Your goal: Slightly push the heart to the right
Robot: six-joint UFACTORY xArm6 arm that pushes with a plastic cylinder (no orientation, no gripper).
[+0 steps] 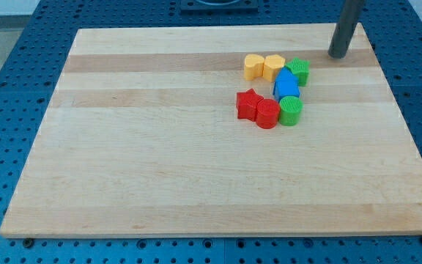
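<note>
1. My tip (338, 55), the lower end of the straight dark rod that serves as the tool, rests on the pale wooden counter (160, 169) and touches no block. It has nothing to open or close and holds nothing.
2. The yellow plastic heart-shaped block (253, 67) lies well to the view's left of the tool and a little toward the view's bottom. Which of the two yellow pieces is the heart is my reading; the shapes are small.
3. Touching the heart on the tool's side is a yellow hexagonal block (273, 67), and next to that sits a green ridged block (298, 71), the nearest piece to the tool.
4. Further toward the view's bottom from the tool lie a blue pointed block (286, 86), a green cylinder (291, 111), a red star-shaped block (248, 104) and a red cylinder (267, 114).
5. Risk, as I judge it: the tool stands on the wrong side of the heart. Crossing directly would plough through the cluster.
6. A rightward push would likely shove the yellow neighbour into the green block, since all three sit in a row.
</note>
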